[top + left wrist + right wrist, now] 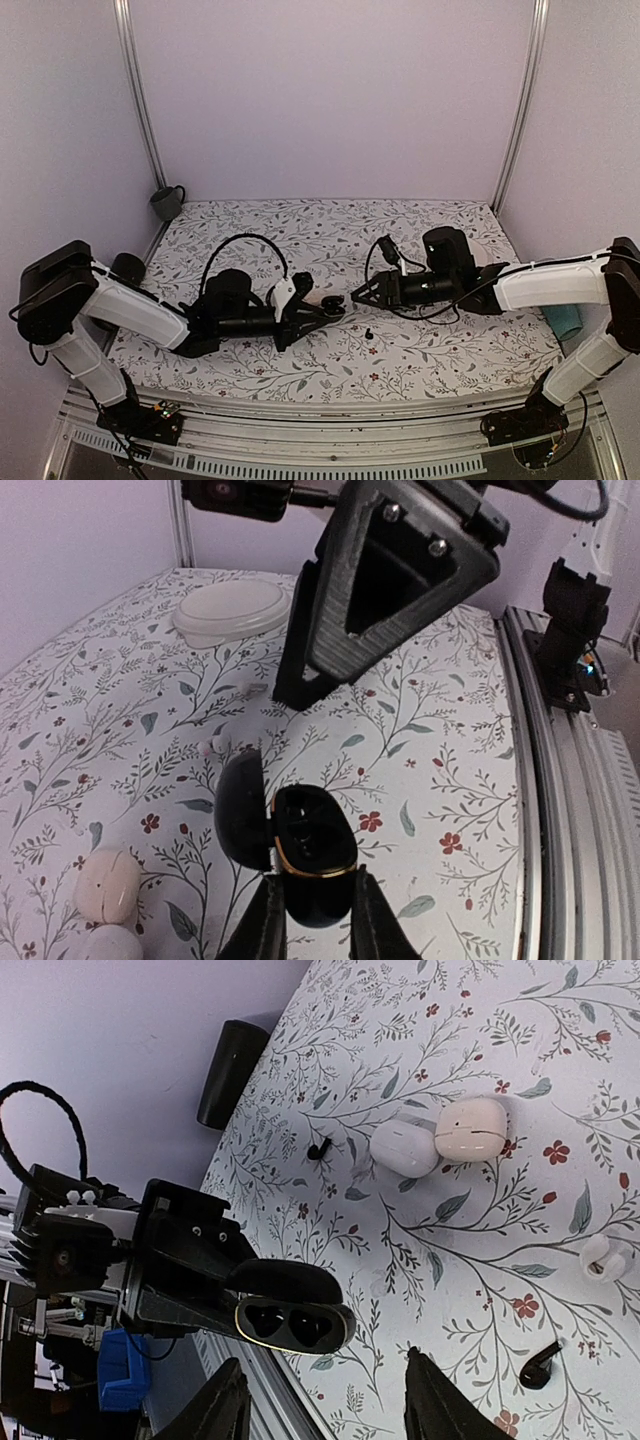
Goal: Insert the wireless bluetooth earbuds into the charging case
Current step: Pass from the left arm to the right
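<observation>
left gripper (315, 912) clamps the open charging case (312, 865) over floral cloth (450, 350) — right gripper (330, 1400) apart, lilac walls (330, 100)

We see a robot lab booth: plain lilac walls (330, 100), metal posts (140, 100) at 11 and 1 o'clock, and a metal rail (330, 412) at 6 o'clock carrying two robot arms (135, 312) over a flowered tablecloth (300, 225).

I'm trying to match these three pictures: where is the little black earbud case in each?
Top view: case just below centre.
Left wrist view: case bottom centre, lid open.
Right wrist view: case lower left of centre, open.
Shared landmark: the flowered tablecloth.
</observation>
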Tool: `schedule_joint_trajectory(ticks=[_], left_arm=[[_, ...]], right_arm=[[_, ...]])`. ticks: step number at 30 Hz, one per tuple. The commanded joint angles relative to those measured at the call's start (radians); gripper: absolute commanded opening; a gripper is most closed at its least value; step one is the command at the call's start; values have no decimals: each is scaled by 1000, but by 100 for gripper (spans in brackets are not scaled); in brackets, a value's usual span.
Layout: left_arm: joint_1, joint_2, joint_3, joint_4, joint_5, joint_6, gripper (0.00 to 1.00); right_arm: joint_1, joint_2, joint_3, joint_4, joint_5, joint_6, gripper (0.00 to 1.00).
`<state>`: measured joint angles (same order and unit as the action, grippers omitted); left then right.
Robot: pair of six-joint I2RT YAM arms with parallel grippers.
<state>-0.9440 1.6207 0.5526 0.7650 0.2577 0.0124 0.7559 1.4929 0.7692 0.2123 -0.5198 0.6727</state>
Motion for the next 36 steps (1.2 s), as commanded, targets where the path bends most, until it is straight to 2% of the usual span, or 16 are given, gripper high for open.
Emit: schedule_joint_trajectory(ticks=[1,6,20,27,36], left_arm=[[12,-44,-13,75,68,-41,0],[13,-50,11,88,102,-65,0],[30,-67,21,149,194,-139,0],[29,-61,34,146,230,-150,0],[31,-52,32,175,241,-169,0]], right_arm=[[11,26,-29,138,-39,17,53],[28,34,-41,247,-78,37,53],[56,46,-50,281,-75,18,53],[59,58,-42,350,-123,42,49],[60,82,-58,480,-203,126,32]])
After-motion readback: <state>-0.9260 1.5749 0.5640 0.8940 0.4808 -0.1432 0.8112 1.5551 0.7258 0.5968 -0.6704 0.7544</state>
